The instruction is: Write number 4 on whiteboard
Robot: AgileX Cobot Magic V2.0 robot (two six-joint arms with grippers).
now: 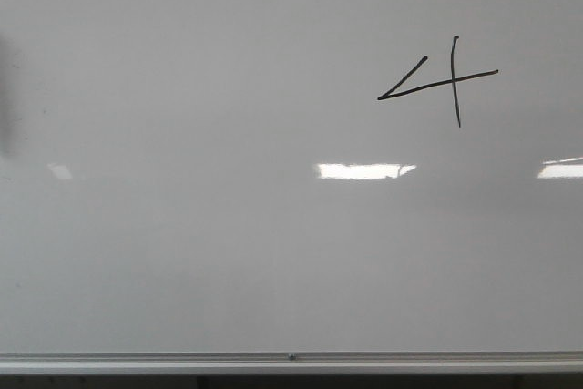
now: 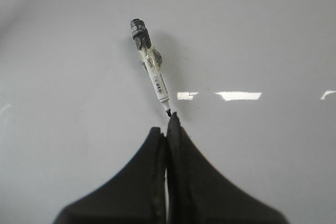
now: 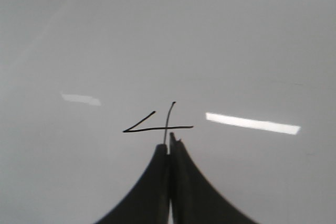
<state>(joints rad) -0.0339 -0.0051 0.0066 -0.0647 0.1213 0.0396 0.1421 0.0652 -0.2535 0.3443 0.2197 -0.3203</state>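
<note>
Across the whole front view spreads the whiteboard (image 1: 182, 261), glossy pale grey, carrying bright rectangular light reflections (image 1: 363, 170) and a silver rail (image 1: 291, 359) along its lower edge. Toward the board's upper right corner sits the number 4 (image 1: 439, 82), upright, with its vertical stroke running top to bottom and its long crossbar tilting slightly upward to the right. The left gripper (image 2: 167, 124) is clenched, and a marker (image 2: 150, 66) is stuck on the board just beyond its tips. The right gripper (image 3: 169, 145) is clenched just below the 4.
</note>
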